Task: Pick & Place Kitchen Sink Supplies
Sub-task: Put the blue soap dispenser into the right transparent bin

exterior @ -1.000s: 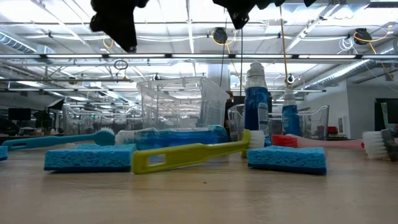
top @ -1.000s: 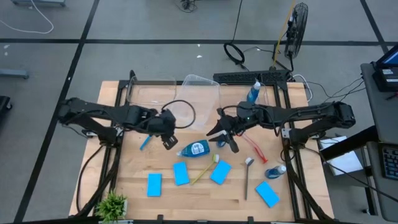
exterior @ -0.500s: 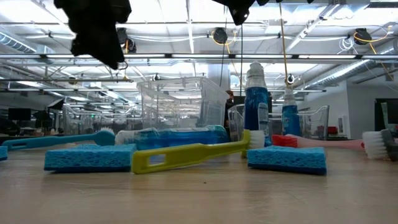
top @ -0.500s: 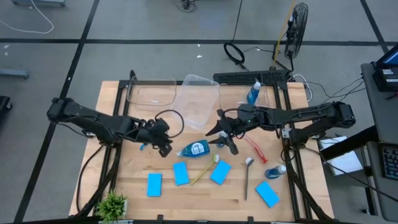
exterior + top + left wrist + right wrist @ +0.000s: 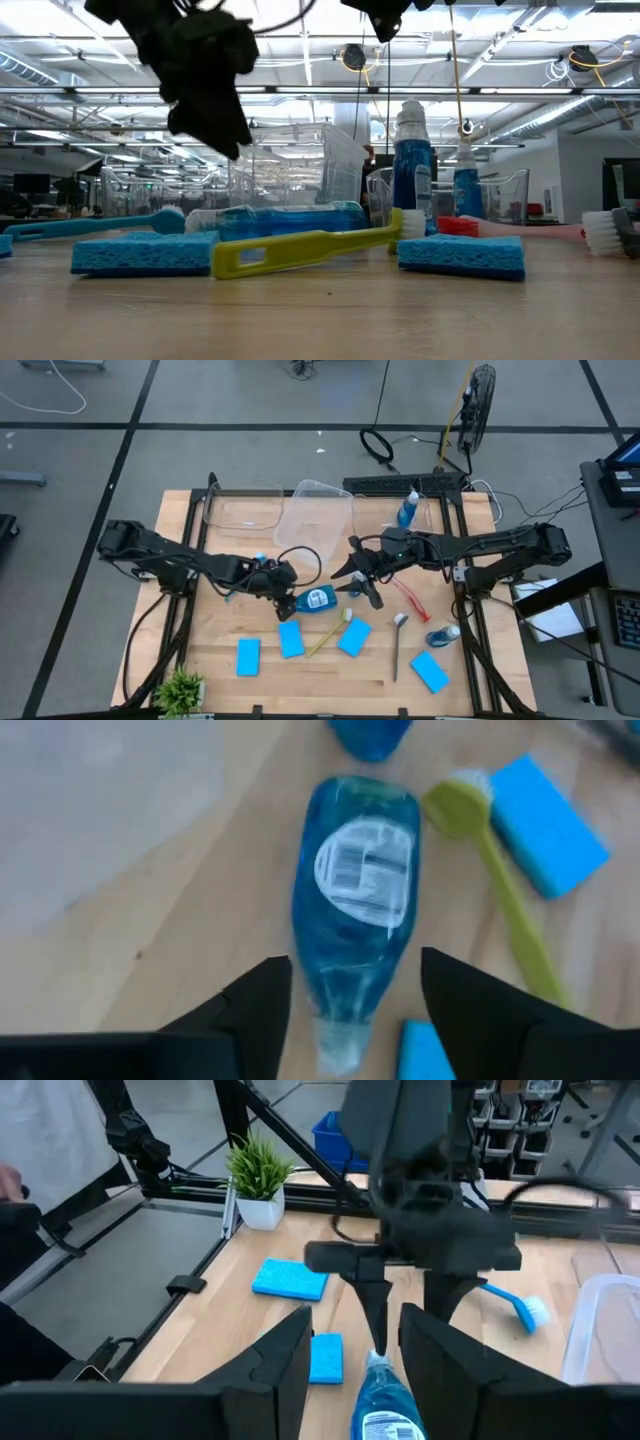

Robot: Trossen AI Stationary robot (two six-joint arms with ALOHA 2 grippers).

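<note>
A bottle of blue liquid (image 5: 318,598) lies on its side mid-table, cap end toward the left arm. My left gripper (image 5: 355,975) hangs open just above that cap end, slanting down, one finger on each side and clear of the bottle (image 5: 280,218). My right gripper (image 5: 360,575) waits open higher up, right of the bottle, holding nothing. A yellow brush (image 5: 328,632) and blue sponges (image 5: 290,638) (image 5: 354,637) lie flat nearby. Red (image 5: 410,600) and grey (image 5: 398,645) brushes and another bottle (image 5: 443,633) lie farther right.
Clear tubs (image 5: 245,510) (image 5: 318,520) stand along the far edge; a third (image 5: 425,510) holds an upright bottle (image 5: 407,510). More sponges (image 5: 248,656) (image 5: 430,671) lie near the front. A potted plant (image 5: 182,688) sits at the near left corner.
My left gripper has come down and moved toward the table's right, tipping more steeply, until it hangs over the cap end of the lying bottle. The bottle and the other supplies have not moved.
</note>
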